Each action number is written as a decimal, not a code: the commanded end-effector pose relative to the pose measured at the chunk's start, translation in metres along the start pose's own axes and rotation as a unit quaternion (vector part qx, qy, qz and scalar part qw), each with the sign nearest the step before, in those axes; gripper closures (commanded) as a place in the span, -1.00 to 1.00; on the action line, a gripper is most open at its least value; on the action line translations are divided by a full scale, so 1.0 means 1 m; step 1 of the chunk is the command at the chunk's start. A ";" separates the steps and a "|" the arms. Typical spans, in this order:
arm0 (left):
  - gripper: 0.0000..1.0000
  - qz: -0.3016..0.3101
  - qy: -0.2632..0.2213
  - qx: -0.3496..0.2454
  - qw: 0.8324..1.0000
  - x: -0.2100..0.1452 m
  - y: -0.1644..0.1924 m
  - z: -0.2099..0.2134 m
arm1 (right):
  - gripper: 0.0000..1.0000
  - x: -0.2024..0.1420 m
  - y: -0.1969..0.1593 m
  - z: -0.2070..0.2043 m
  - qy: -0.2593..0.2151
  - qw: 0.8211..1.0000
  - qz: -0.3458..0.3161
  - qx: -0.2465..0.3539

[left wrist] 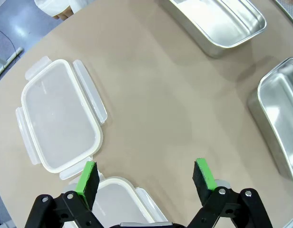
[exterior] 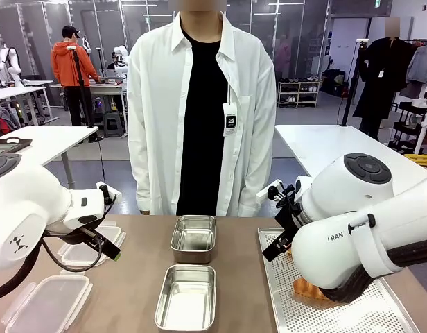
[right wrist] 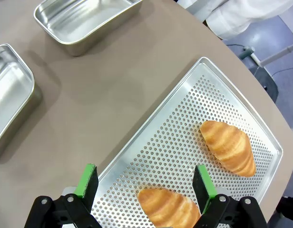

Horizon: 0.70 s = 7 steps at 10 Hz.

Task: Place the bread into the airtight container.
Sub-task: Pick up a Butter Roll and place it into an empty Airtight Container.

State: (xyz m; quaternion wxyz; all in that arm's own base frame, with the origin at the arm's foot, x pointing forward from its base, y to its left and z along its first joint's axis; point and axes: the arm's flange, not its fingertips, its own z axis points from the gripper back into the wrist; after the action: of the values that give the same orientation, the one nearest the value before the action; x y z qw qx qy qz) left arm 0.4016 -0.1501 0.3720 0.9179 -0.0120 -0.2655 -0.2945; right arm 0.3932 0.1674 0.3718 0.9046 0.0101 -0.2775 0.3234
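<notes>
While hovering over the tray (right wrist: 151, 137) with jaws spread and nothing held, bring the right gripper (right wrist: 145, 175) straight down on the near croissant (right wrist: 166, 209), lying around the tray's middle, right beneath the claw. Leave the second croissant (right wrist: 228, 147), farther along the tray toward its far corner, for a later pass. Straddle the bread across its narrow middle, not end to end. Probably soft and flaky, so close only to a light bite, no harder. Stop short of the tray's perforated floor to avoid scraping it. Lift clear of the tray's rim before swinging sideways. Carry toward the steel pair off the tray's left side: far container (exterior: 193, 238) and near container (exterior: 186, 297), both apparently empty. Choose the one closer to the tray, lower well inside, then let go. Keep the left gripper (left wrist: 146, 173), likewise spread and empty, well away from the tray, parked above the plastic lids (left wrist: 58, 121) left of the containers, out of the right arm's path. Cannot tell which lid fits which container.
</notes>
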 end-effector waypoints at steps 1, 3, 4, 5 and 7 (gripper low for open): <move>-1.00 0.004 -0.005 -0.009 1.000 0.014 0.004 0.020 | -1.00 0.011 -0.006 0.018 -0.007 1.000 0.005 0.018; -1.00 0.018 -0.014 -0.031 0.999 0.043 0.013 0.069 | -1.00 0.030 -0.021 0.062 -0.012 1.000 0.008 0.003; -1.00 0.021 -0.023 -0.043 0.999 0.056 0.022 0.099 | -1.00 0.040 -0.034 0.093 -0.012 1.000 0.007 -0.004; -1.00 0.028 -0.025 -0.057 0.998 0.069 0.034 0.137 | -1.00 0.048 -0.051 0.135 -0.020 1.000 -0.003 -0.001; -1.00 0.064 -0.042 -0.074 0.994 0.082 0.072 0.211 | -1.00 0.046 -0.084 0.213 -0.052 0.998 -0.035 0.031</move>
State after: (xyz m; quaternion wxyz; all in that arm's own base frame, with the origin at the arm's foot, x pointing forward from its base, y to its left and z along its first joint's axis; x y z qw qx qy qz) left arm 0.3911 -0.1171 0.5793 0.9151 -0.0902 -0.2927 -0.2624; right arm 0.3722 0.1065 0.5668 0.8998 0.0330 -0.3186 0.2962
